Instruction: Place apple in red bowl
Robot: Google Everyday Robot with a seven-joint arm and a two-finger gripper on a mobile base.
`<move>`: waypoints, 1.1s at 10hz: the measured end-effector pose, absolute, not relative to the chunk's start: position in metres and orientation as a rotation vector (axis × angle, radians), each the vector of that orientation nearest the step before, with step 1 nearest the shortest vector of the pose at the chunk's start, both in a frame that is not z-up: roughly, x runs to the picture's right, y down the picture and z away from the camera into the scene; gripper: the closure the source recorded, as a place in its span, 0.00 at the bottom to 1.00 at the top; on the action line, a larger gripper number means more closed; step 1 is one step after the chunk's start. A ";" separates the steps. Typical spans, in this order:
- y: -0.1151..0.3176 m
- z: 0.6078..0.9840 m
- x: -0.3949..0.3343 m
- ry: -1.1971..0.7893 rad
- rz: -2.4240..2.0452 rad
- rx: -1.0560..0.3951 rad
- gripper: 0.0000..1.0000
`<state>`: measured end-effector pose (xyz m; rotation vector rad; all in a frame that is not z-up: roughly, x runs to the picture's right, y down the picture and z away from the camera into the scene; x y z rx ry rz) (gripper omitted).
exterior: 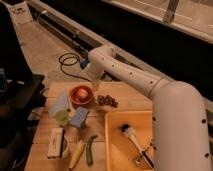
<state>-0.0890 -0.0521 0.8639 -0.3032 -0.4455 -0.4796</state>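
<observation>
White arm [165, 100] w/ dark screw dots [203, 120]; claw [94, 84] by red bowl [72, 95].
</observation>
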 end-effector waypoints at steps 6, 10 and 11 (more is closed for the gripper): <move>-0.031 0.905 -0.134 -0.669 -0.448 -0.375 0.20; -0.027 0.905 -0.137 -0.707 -0.437 -0.396 0.20; -0.027 0.905 -0.137 -0.707 -0.437 -0.396 0.20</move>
